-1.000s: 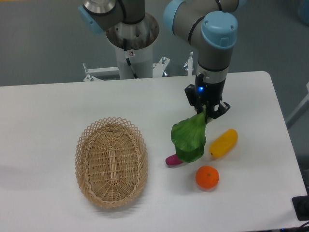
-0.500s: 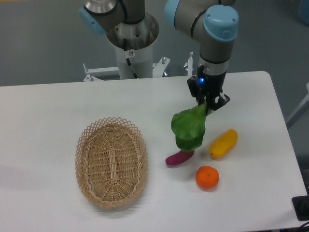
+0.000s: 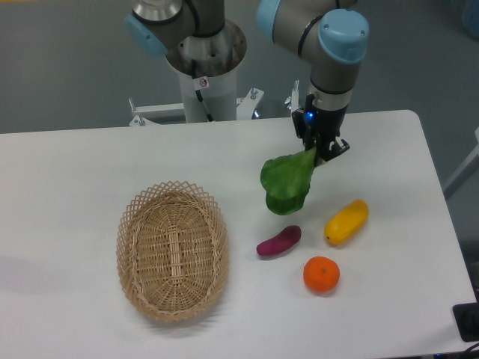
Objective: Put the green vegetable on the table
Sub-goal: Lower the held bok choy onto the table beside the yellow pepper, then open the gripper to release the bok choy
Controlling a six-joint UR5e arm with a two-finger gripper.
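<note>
My gripper point(image 3: 319, 152) is shut on the stem end of the green vegetable point(image 3: 287, 184), a broad dark green leaf. The leaf hangs down and to the left from the fingers, lifted above the white table point(image 3: 90, 164). Its lower tip hangs just above the purple sweet potato point(image 3: 278, 241). The pale stem is mostly hidden between the fingers.
An oval wicker basket point(image 3: 173, 249) stands at the left of the table. A yellow pepper-like piece point(image 3: 346, 221) and an orange point(image 3: 321, 274) lie right of and below the sweet potato. The robot's base column point(image 3: 204, 67) stands at the back edge.
My gripper has come down and moved back with the green vegetable. The leaf has moved off the purple sweet potato, which now shows whole.
</note>
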